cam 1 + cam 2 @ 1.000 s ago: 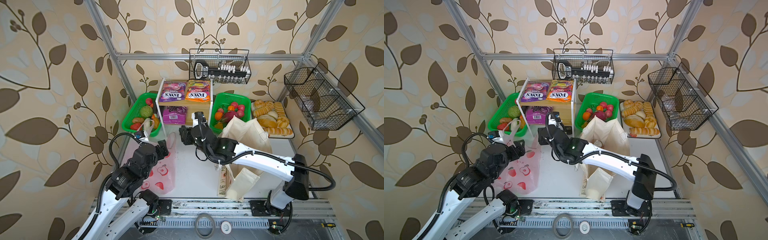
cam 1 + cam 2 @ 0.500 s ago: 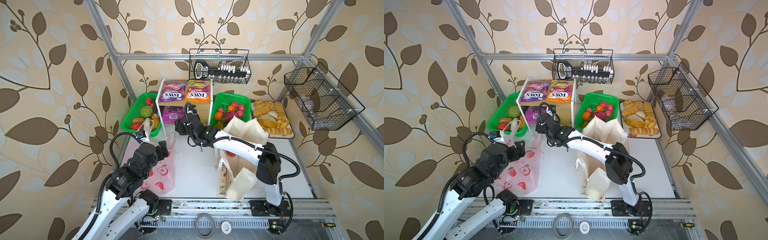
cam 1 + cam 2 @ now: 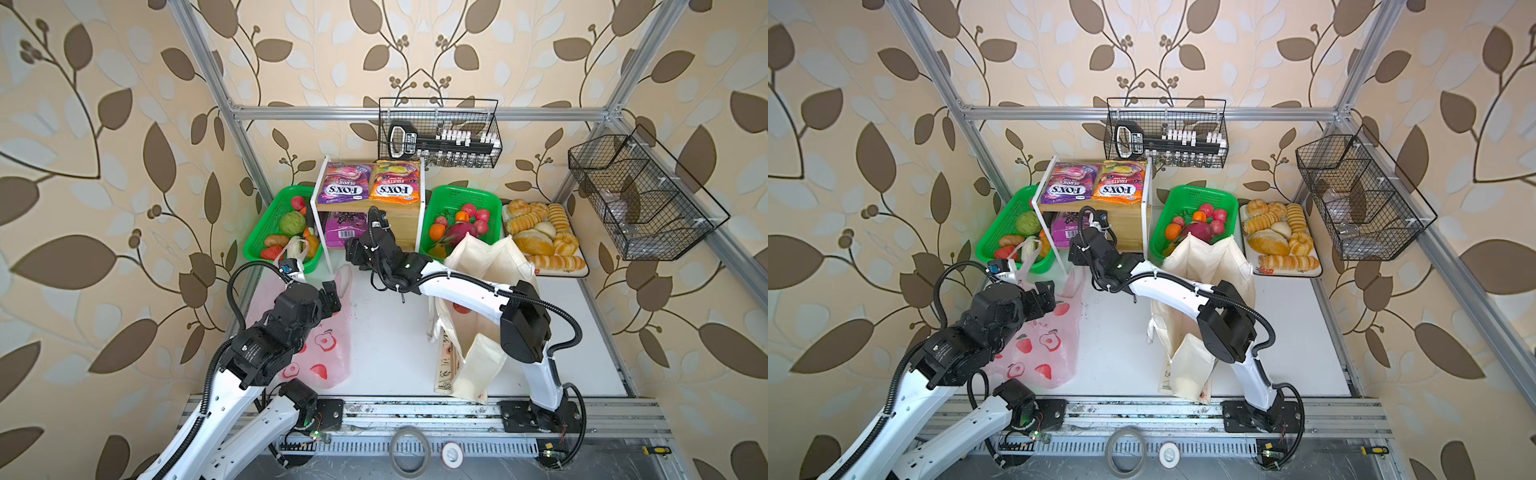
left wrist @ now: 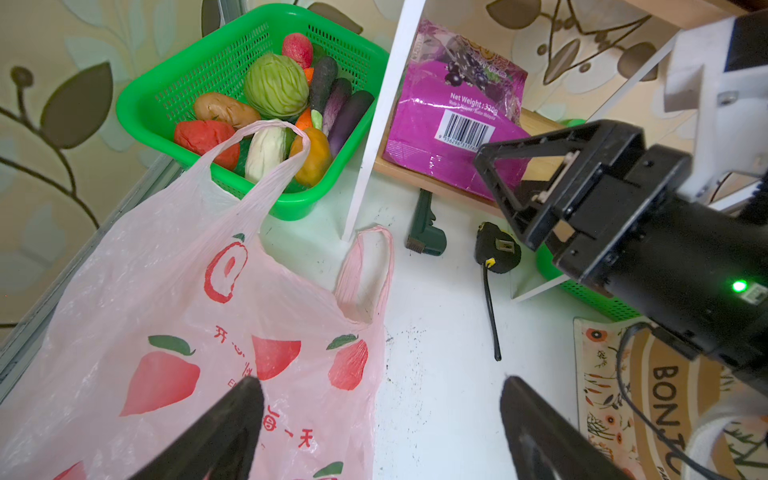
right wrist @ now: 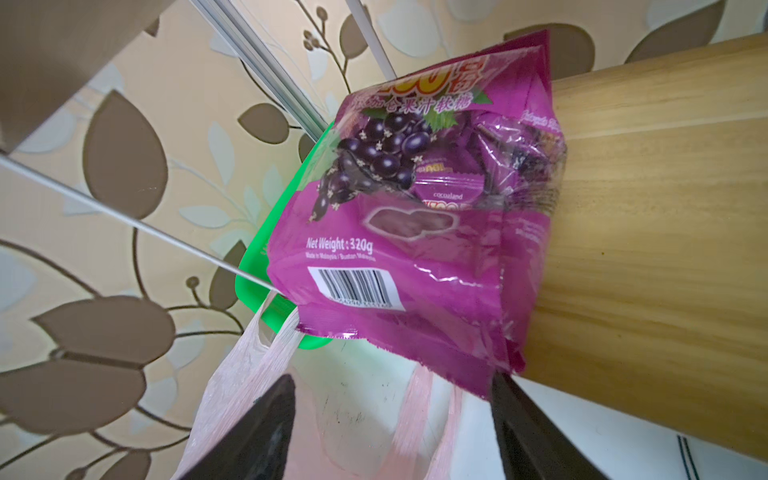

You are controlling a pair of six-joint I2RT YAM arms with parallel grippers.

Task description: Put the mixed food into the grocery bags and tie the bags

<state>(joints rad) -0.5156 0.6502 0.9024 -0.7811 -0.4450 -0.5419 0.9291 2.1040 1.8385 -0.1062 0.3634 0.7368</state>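
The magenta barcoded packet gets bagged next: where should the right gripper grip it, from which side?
Likely the crimped barcode-end seam: the magenta barcoded packet lies flat, overhanging the wooden shelf at its front, so the right gripper should enter from the front.

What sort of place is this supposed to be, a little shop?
Probably a mock grocery stall built for robot practice, not a real shop: green baskets of fruit and vegetables and bread rolls sit inside an aluminium frame with two robot arms.
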